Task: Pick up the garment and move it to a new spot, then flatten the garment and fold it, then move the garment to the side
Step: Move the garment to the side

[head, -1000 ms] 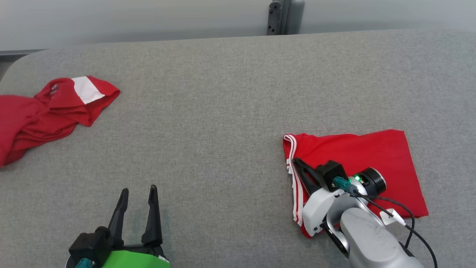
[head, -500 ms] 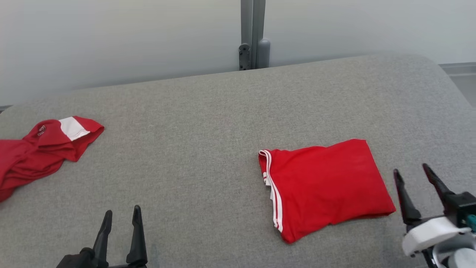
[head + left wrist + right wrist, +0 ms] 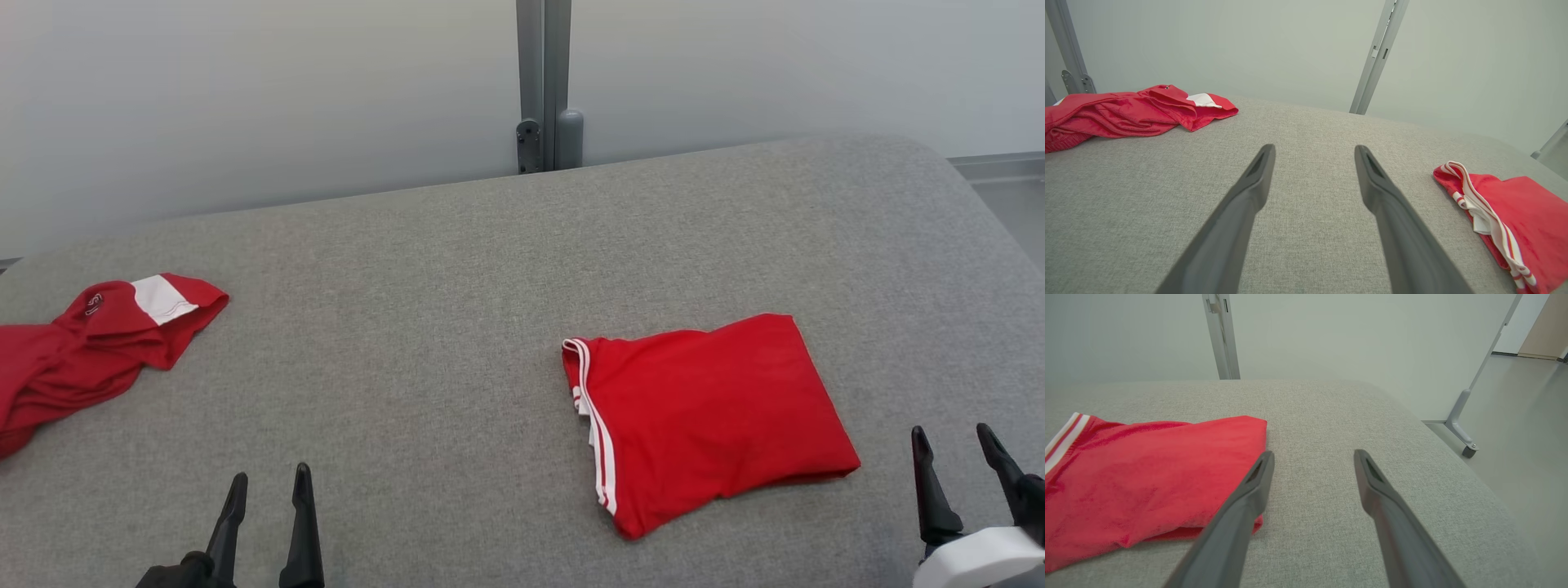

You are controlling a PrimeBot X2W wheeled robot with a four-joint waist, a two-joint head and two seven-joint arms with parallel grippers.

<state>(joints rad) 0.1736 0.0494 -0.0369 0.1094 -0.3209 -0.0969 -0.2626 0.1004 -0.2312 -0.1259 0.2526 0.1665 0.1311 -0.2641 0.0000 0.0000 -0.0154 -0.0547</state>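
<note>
The garment [image 3: 706, 420] is a red piece with white stripes along one edge, folded into a flat rectangle right of centre on the grey padded table [image 3: 424, 327]. It also lies at the right of the left wrist view, garment [image 3: 1519, 216], and at the left of the right wrist view, garment [image 3: 1147, 477]. My right gripper [image 3: 955, 457] stands open just right of it, off the cloth, nothing between its fingers. My left gripper [image 3: 269, 498] is open at the lower left over bare table.
A second red garment [image 3: 90, 343] with a white patch lies crumpled at the table's far left edge. A grey metal post [image 3: 543, 82] stands behind the table against a pale wall. The table's right edge drops to the floor [image 3: 1527, 428].
My right gripper has opened, come off the folded garment and drawn back to the lower right. The head camera has tilted up, so the whole picture shifted. The garment stays folded in place.
</note>
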